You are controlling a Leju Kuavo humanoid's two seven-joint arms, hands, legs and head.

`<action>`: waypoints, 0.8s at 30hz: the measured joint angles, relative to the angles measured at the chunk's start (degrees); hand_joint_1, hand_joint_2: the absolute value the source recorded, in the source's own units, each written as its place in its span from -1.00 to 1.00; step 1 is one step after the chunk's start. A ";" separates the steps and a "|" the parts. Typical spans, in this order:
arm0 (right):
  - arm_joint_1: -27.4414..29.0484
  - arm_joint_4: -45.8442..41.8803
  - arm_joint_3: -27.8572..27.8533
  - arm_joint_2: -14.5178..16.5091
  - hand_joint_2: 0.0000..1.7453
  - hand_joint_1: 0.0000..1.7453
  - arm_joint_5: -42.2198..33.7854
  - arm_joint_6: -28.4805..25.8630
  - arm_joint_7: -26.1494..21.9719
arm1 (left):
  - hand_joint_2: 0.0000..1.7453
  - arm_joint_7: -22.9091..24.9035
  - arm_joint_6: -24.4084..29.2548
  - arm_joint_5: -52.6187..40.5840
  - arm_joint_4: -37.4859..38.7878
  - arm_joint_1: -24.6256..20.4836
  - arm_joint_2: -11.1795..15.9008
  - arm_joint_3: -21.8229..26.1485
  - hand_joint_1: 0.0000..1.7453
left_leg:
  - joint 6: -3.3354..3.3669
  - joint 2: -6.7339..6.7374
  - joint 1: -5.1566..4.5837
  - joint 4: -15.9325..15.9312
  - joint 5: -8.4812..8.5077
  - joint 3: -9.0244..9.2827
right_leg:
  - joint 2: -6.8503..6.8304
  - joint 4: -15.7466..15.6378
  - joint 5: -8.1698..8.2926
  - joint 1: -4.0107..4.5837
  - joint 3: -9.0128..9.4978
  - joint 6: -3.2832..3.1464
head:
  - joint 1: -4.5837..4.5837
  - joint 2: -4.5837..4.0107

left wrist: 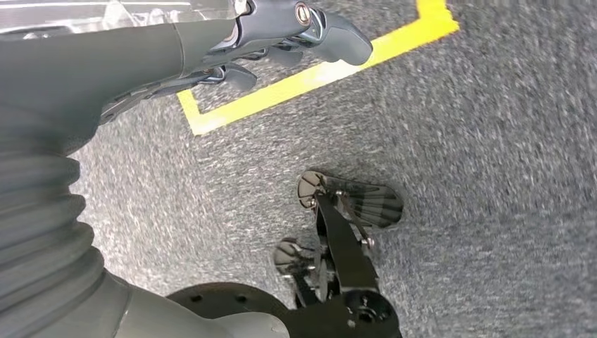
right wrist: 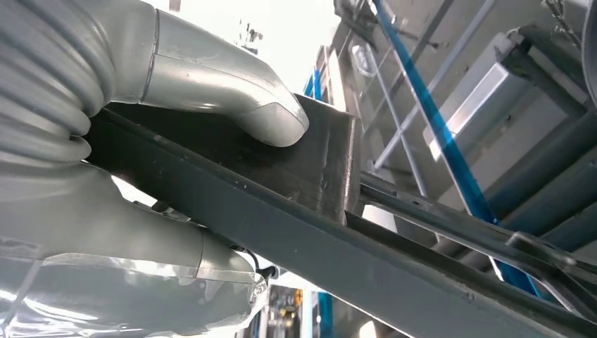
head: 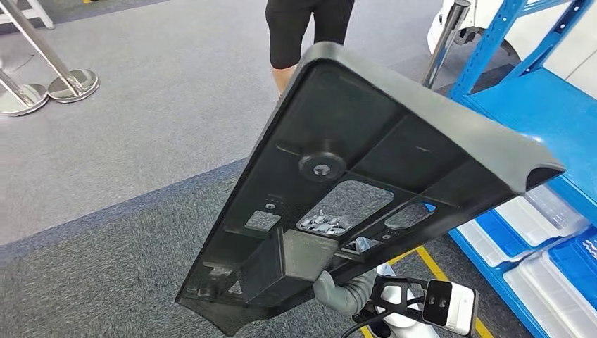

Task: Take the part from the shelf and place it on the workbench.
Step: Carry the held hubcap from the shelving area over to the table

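Note:
A large black plastic part (head: 366, 162), a flat ribbed panel with cutouts and a round boss, hangs tilted in front of me, taking up much of the head view. My right hand (head: 343, 291) holds it from below, by the box-shaped block (head: 285, 264) on its underside. In the right wrist view the grey thumb (right wrist: 239, 98) presses on that block (right wrist: 317, 169), with the part's long rib (right wrist: 352, 260) running past it. My left hand (left wrist: 232, 42) hangs over the grey carpet, fingers loosely apart and holding nothing.
A blue metal shelf (head: 549, 120) stands at the right with clear plastic bins (head: 542, 239) on its lower level. A person's legs (head: 303, 35) are at the far centre. Steel stanchion bases (head: 70, 84) stand at the far left. A yellow floor line (left wrist: 317, 77) crosses the carpet.

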 joint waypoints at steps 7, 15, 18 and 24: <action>1.37 -0.11 -0.62 0.02 1.00 1.00 0.69 -0.18 -0.04 | 1.00 0.87 -0.25 -1.21 0.01 0.32 -0.13 -1.03 -1.00 | -2.27 -3.66 0.24 1.19 -0.23 -1.30 | 3.35 -12.86 5.35 -0.40 5.30 -1.31 | -0.07 0.00; 3.52 -0.63 -1.44 0.07 1.00 1.00 1.26 0.47 -0.03 | 1.00 1.04 -0.72 -0.83 0.00 0.10 -0.41 -1.81 -1.00 | -3.23 3.12 0.38 14.69 -5.82 -7.05 | -2.81 -13.60 5.24 0.28 5.98 -2.68 | -0.43 -0.02; 3.22 -0.60 -1.49 0.03 1.00 1.00 1.33 1.32 -0.04 | 1.00 0.84 -0.86 -0.31 0.00 -0.11 -0.45 -1.81 -1.00 | -2.33 5.79 -0.13 3.57 -1.65 -1.11 | -4.47 -13.58 4.90 0.60 6.35 -2.23 | -0.40 -0.02; 2.42 -0.50 -1.74 -0.16 1.00 1.00 1.52 2.11 -0.04 | 1.00 -1.05 -1.38 0.00 0.00 0.03 -0.89 -1.81 -1.00 | -0.08 4.18 -0.34 0.34 -0.76 0.03 | -4.02 -11.53 3.02 0.51 5.90 -0.64 | -0.33 -0.01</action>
